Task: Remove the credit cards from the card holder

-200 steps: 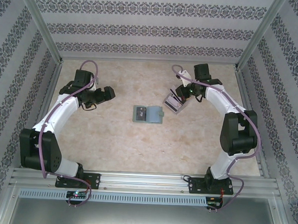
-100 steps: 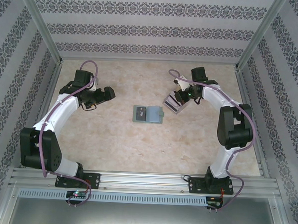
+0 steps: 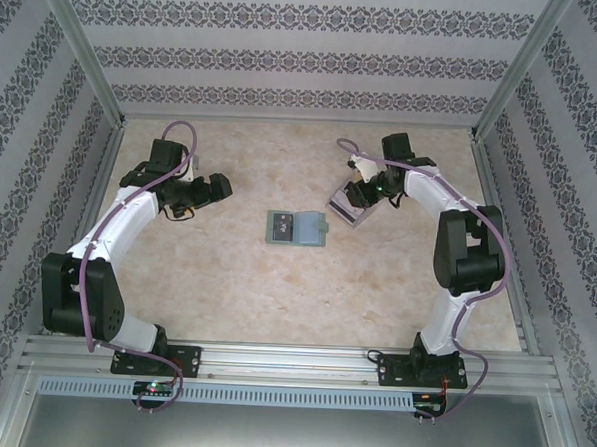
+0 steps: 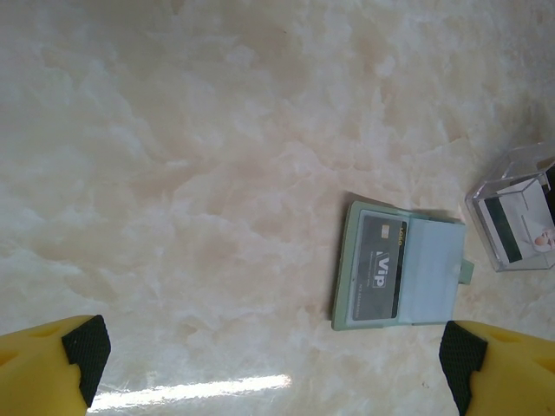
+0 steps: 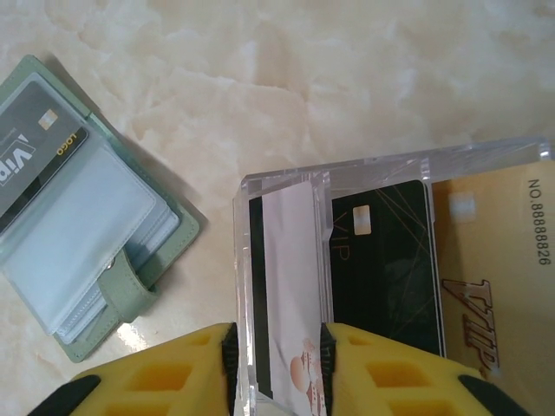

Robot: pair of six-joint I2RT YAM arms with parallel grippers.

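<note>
Dark VIP card [image 4: 379, 277] sits in the left-hand slot of the card holder [image 3: 298, 228], which lies opened flat near the middle of the counter [image 4: 173, 173], closure tab [image 5: 126, 290] pointing toward the right edge. The other leaf carries clear sleeves; cannot tell whether any hold cards. Judgement on the card: thin, stiff, slick plastic, next to no weight; best taken by whatever short edge stands proud of the slot mouth, pinched on the flat faces and drawn straight along the slot. The holder is soft and light, so it will likely drag or lift with the pull unless the other arm pins one leaf down. Just right of the holder, toward the far right corner, a clear box [image 5: 381, 169] holds a black card [image 5: 381, 260] and a gold card [image 5: 494, 260] side by side. Right pincer [image 5: 277, 340] is opening around a white striped card [image 5: 286, 260] at the box's left bay, pads beside its long edges; whether the card already rests on the box floor is not clear. Left pincer [image 4: 273, 351] is spread wide and holds nothing, hanging over bare counter nearer the left edge, well apart from the holder.
</note>
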